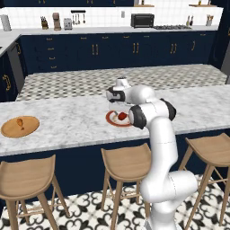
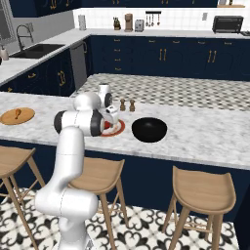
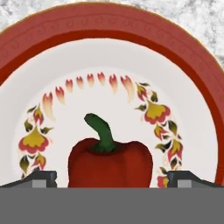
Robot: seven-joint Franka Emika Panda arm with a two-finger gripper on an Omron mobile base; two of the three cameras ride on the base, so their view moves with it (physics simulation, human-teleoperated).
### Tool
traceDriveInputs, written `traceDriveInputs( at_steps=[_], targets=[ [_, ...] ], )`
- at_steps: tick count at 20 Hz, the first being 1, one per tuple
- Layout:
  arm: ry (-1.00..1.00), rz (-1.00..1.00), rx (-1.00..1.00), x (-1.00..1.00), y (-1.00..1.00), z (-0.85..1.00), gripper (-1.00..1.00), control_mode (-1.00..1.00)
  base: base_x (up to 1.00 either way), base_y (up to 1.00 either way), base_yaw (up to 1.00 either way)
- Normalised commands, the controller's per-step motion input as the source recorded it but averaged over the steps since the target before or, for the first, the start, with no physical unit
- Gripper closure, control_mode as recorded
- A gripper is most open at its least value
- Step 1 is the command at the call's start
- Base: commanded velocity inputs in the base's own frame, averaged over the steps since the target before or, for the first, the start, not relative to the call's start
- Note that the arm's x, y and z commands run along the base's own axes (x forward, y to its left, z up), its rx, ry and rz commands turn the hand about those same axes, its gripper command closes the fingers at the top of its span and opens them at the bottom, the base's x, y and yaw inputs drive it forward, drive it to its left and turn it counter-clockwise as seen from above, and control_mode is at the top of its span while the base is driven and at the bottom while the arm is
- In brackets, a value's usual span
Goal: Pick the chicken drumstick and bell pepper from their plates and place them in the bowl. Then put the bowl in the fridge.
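The red bell pepper (image 3: 110, 161) with its green stem sits on the white plate with a wide red rim (image 3: 109, 26), mid-counter (image 1: 112, 122). My gripper (image 3: 111, 180) hangs open right over it, one fingertip on each side of the pepper, not touching it; it points down from the wrist (image 1: 116, 109). The golden-brown chicken drumstick (image 1: 20, 122) lies on the tan wooden plate (image 1: 10, 130) far to the left. The dark bowl (image 2: 149, 129) stands empty just right of the red-rimmed plate (image 2: 117, 130). A grey sliver (image 1: 227, 63) at the right edge could be the fridge; I cannot tell.
Two small shakers (image 2: 127, 105) stand behind the bowl on the marble counter (image 1: 67, 121). Wooden stools (image 1: 128, 164) line the counter's near side. Navy cabinets and a sink (image 2: 36, 49) run along the far walls.
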Motion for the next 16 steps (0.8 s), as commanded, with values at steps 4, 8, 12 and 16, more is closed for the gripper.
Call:
traceDriveInputs(
  at_steps=[4, 8, 12, 16],
  targets=[
    [-0.01, -0.08, 0.0, -0.31, 0.05, -0.12, -1.0, -1.0, 0.0, 0.0, 0.0],
    [-0.03, -0.07, 0.0, -0.21, 0.05, -0.18, -1.0, -1.0, 0.0, 0.0, 0.0],
    [-0.01, -0.02, 0.0, 0.53, 0.0, -0.27, -1.0, -1.0, 0.0, 0.0, 0.0],
    [0.0, 0.0, 0.0, 0.24, 0.0, -0.29, -1.0, -1.0, 0.0, 0.0, 0.0]
  ],
)
